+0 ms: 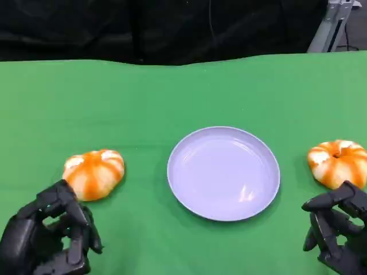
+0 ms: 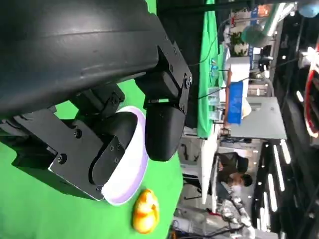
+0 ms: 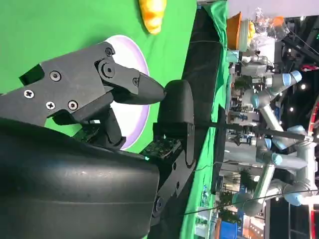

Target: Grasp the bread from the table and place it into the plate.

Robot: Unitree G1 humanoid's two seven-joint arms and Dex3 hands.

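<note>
I see a green surface (image 1: 172, 97) filling most of the head view, with a dark curtain (image 1: 143, 28) across the top. A lavender plate (image 1: 223, 173) sits at centre. One bread (image 1: 93, 173) lies at left, another bread (image 1: 338, 163) at right. My left robot hand (image 1: 49, 235) and right robot hand (image 1: 338, 229) hover at the lower corners, fingers nearly closed, holding nothing.

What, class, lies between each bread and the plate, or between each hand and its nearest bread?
Nothing visible. Bare green table separates the left bread and the right bread from the plate. The left hand and right hand sit just beside their breads, unobstructed.
</note>
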